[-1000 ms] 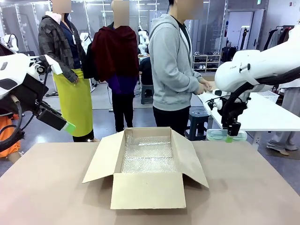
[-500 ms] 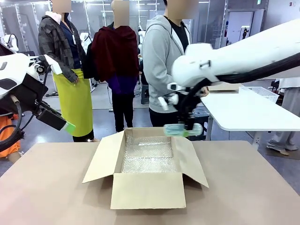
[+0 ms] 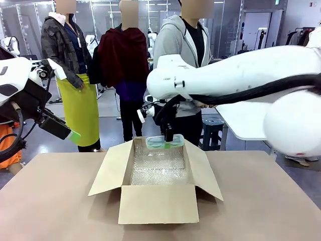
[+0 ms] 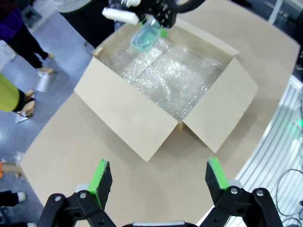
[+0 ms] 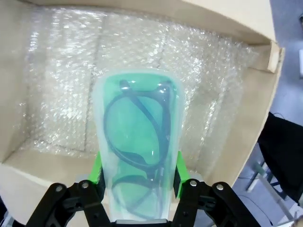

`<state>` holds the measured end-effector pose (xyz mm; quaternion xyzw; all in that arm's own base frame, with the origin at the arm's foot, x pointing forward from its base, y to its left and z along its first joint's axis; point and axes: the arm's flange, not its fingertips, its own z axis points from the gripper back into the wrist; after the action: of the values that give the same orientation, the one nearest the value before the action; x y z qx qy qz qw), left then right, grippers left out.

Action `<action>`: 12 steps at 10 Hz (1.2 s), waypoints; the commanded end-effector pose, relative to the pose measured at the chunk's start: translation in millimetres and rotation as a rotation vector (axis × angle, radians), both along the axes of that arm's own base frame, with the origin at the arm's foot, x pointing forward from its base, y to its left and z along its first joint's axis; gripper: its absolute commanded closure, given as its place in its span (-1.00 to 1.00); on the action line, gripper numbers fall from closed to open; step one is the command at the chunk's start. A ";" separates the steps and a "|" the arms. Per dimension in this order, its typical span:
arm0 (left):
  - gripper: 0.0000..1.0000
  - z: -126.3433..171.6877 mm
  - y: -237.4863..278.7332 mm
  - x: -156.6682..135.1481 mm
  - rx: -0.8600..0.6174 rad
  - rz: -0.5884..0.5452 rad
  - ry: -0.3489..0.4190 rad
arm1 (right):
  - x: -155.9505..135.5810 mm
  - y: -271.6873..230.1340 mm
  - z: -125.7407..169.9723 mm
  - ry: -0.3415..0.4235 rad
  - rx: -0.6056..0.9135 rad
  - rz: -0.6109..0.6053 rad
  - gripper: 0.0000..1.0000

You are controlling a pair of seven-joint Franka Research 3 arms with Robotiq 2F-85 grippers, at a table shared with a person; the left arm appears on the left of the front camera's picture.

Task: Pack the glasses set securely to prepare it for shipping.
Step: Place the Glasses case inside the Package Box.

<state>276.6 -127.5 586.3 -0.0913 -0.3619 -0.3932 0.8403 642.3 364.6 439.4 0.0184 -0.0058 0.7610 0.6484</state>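
Two jaws of the right gripper (image 5: 137,174) are clamped on the teal-green glasses case (image 5: 137,123) between them (open box (image 3: 158,203), lined with bubble wrap (image 5: 61,71), directly below). Jaws of the left gripper (image 4: 156,177) stand wide apart with nothing between them.

The right arm (image 3: 235,68) has smooth white rounded shells, small grey lettering (image 3: 175,80) near its wrist and black cables (image 3: 241,93) beneath, ending in a black right gripper (image 5: 137,177) with pale screw heads (image 5: 57,188) and green pads (image 5: 97,169). The left arm (image 3: 12,70) is white too, with a black cable (image 3: 22,131) and a black left gripper (image 4: 158,177) bearing the same green pads
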 end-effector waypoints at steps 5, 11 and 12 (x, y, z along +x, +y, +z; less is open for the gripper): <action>-1.00 0.6 0.1 -0.1 -0.003 0.001 -0.007 | 52.9 30.9 -80.0 0.052 0.002 -0.050 -0.29; -1.00 0.6 0.1 -0.1 -0.003 0.001 -0.007 | 44.0 29.3 -89.2 0.052 -0.015 -0.035 -1.00; -1.00 0.6 0.1 -0.1 -0.003 0.001 -0.007 | 41.9 29.6 -85.7 0.054 -0.014 -0.038 -1.00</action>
<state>276.6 -127.5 586.3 -0.0913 -0.3619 -0.3932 0.8403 681.4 386.2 344.7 0.0468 0.0049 0.7533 0.6560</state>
